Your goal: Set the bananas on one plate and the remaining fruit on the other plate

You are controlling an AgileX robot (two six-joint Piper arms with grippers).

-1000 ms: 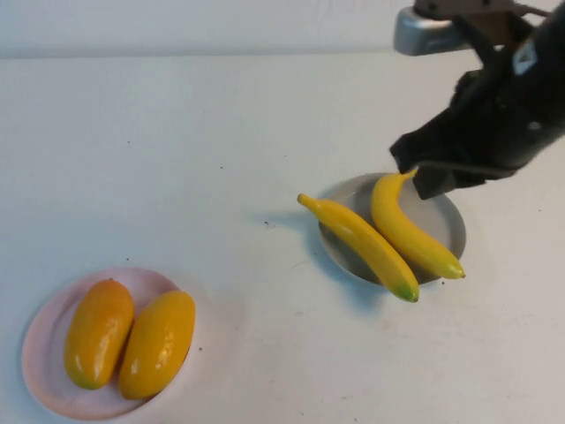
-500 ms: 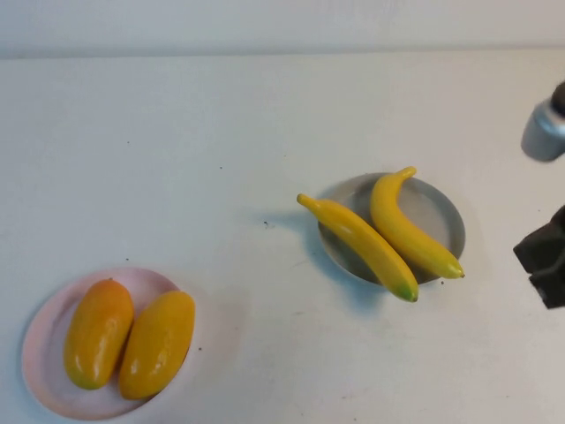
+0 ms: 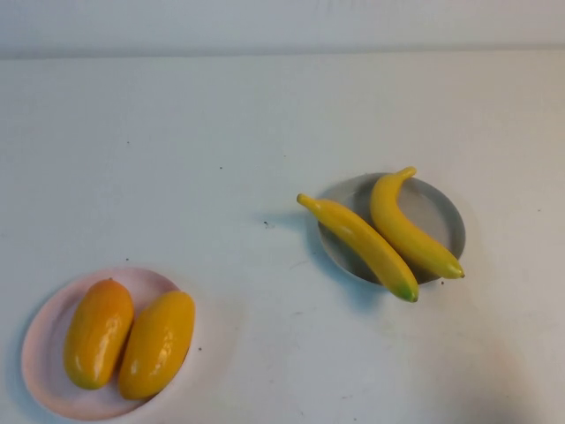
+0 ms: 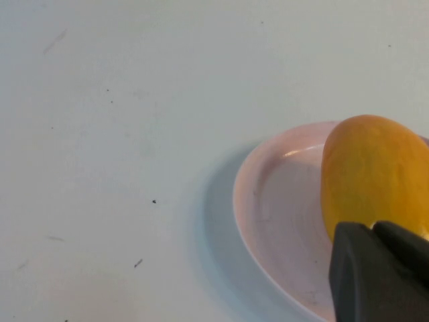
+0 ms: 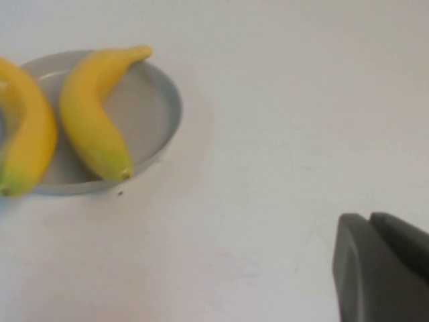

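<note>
Two bananas (image 3: 360, 240) (image 3: 406, 228) lie side by side on the grey-blue plate (image 3: 439, 212), right of the middle; the left one overhangs the rim at both ends. Two orange-yellow fruits (image 3: 99, 333) (image 3: 159, 343) lie side by side on the pink plate (image 3: 50, 311) at the near left. Neither arm shows in the high view. My left gripper (image 4: 372, 228) is shut and empty, hovering by one orange-yellow fruit (image 4: 375, 174) on the pink plate (image 4: 281, 215). My right gripper (image 5: 370, 218) is shut and empty over bare table, well off the grey-blue plate (image 5: 144, 114) and its bananas (image 5: 90, 117).
The white table (image 3: 221, 132) carries only the two plates and a few small dark specks. Its far edge meets a pale wall at the back.
My right arm has drawn back from above the grey-blue plate, off to the right and out of the high view. The bananas, fruits and plates have not moved.
</note>
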